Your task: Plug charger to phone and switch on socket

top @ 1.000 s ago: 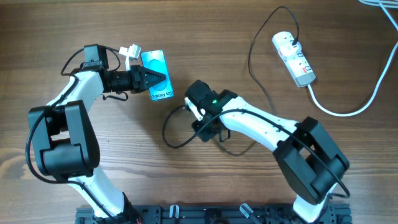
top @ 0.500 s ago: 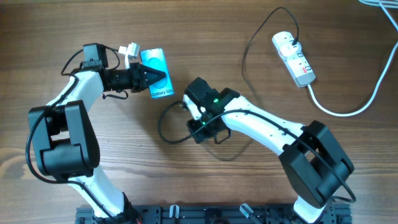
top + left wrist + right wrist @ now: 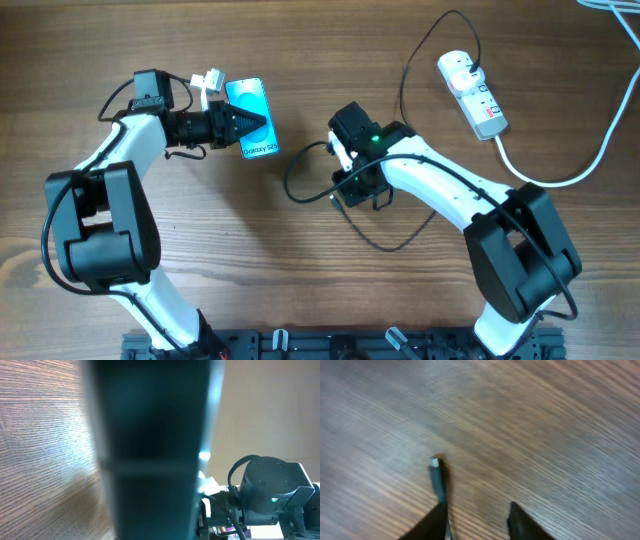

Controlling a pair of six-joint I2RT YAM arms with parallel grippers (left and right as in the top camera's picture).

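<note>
The phone point(image 3: 250, 112) has a teal screen and is held up above the back left of the wooden table. My left gripper point(image 3: 243, 125) is shut on it, and its dark teal body point(image 3: 150, 450) fills the left wrist view. The charger point(image 3: 402, 90), a thin black cable, runs from the white socket point(image 3: 473, 95) at the back right and loops to my right gripper point(image 3: 357, 187) mid-table. In the right wrist view that gripper point(image 3: 477, 507) is open. The charger's connector tip point(image 3: 434, 462) lies on the wood just ahead of the left finger point(image 3: 437, 520), with nothing between the fingers.
A thick pale cable point(image 3: 560, 178) curves from the socket to the right edge. Another pale cable point(image 3: 612, 12) crosses the back right corner. A dark rail point(image 3: 330, 345) lines the front edge. The right arm point(image 3: 270, 495) shows in the left wrist view.
My right gripper has moved right, away from the phone, and has opened, letting go of the charger. The cable loop shifted right with it. The left arm and phone have not moved.
</note>
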